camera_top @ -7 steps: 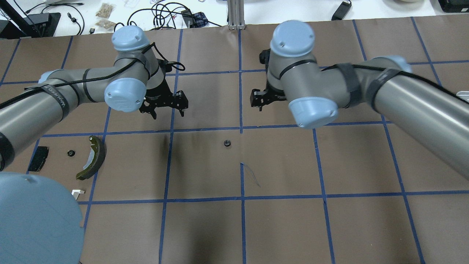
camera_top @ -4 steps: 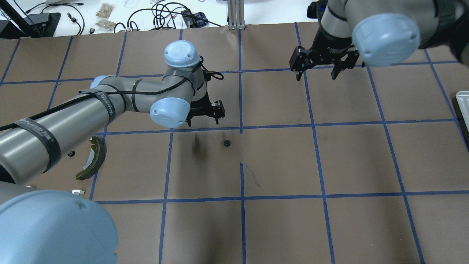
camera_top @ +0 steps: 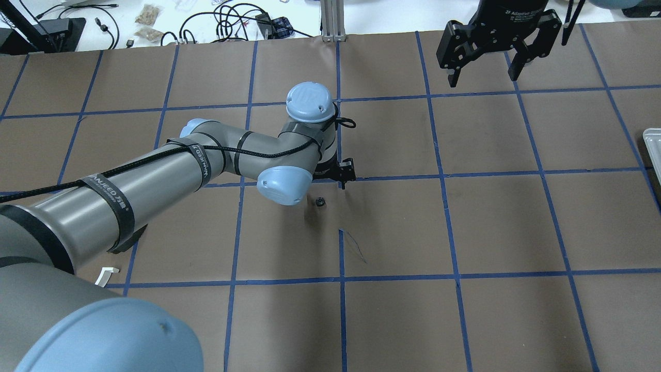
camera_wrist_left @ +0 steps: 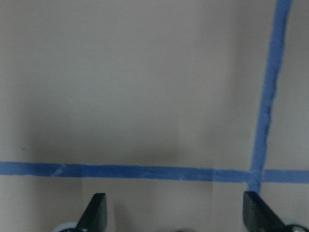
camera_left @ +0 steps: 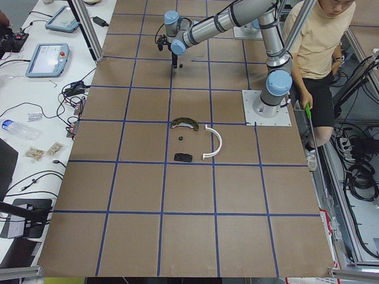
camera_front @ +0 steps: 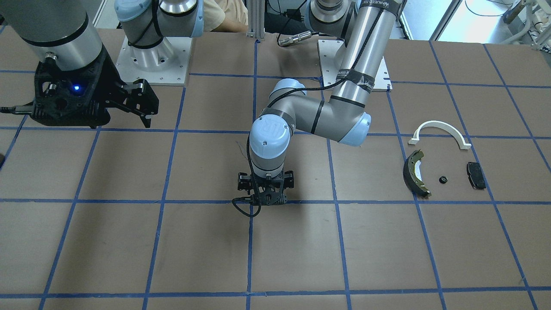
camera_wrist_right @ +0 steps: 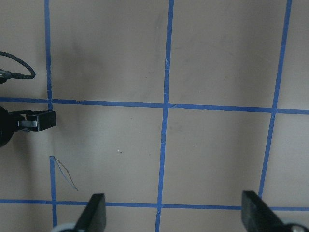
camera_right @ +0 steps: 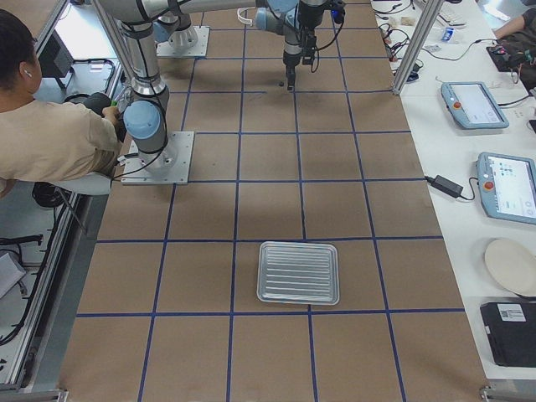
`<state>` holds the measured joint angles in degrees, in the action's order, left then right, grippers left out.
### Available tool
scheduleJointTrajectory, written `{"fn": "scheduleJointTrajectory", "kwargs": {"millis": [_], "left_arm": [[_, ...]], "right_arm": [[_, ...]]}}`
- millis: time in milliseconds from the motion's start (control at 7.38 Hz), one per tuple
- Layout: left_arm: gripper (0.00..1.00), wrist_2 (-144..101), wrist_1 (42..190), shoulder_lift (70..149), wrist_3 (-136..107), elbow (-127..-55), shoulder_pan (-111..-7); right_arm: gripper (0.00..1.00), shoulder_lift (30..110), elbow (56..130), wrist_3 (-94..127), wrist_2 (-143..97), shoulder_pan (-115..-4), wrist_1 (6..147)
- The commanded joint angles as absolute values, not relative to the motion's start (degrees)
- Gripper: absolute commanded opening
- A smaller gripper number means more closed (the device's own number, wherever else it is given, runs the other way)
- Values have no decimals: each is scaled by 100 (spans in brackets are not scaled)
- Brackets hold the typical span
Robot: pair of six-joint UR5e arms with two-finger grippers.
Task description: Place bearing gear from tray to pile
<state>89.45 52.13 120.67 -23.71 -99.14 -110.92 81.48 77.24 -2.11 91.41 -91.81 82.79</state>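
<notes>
A tiny black bearing gear [camera_top: 319, 201] lies on the brown table near the middle; my left arm hides it in the front-facing view. My left gripper [camera_top: 325, 179] hangs low just beyond it, apart from it, pointing down. The left wrist view shows the gripper [camera_wrist_left: 176, 218] open and empty over blue tape lines, with the gear out of view. My right gripper [camera_top: 484, 74] is open and empty, raised at the far right; it also shows in the front-facing view [camera_front: 144, 107]. The pile holds a white arch [camera_front: 439, 130], a brake shoe [camera_front: 415, 173], a black pad [camera_front: 476, 175] and another small gear [camera_front: 442, 179].
A metal tray [camera_right: 298, 272] sits on the robot's right; its edge [camera_top: 651, 142] shows in the overhead view. A person [camera_left: 320, 41] stands by the robot's bases. Cables and tablets lie on the white benches past the table's far edge.
My left arm has swung right from the pile side to the table's middle, and its gripper now hangs by the gear. My right arm has drawn back to the far right.
</notes>
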Motion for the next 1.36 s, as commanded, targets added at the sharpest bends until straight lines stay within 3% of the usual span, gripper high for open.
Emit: {"fn": "scheduleJointTrajectory", "kwargs": {"millis": [0,542,678,814,949,1085,1220], "left_arm": [[100,8947,5195,11919,-2418,-10228,-11136],[100,8991,4764,12006,-2400,-10371,-11065],[78,9017,4764,11988,-2399,-10388,-11065],[38,9044,4764,11936,-2399,-10397,-11065],[13,9044,4772,11918,-2399,-10415,-11065],[0,9053,4772,11927,-2399,-10424,-11065],[0,9053,4764,11918,-2391,-10415,-11065]], "right_arm": [[100,8209,8059,-578,9158,-9185,8690],[100,8235,8165,-581,9150,-9176,8736],[100,8235,8165,-537,9167,-9176,8754],[100,8227,8165,-536,9167,-9176,8745],[100,8227,8165,-536,9167,-9176,8745],[100,8227,8174,-536,9167,-9176,8702],[100,8227,8174,-545,9167,-9176,8719]]}}
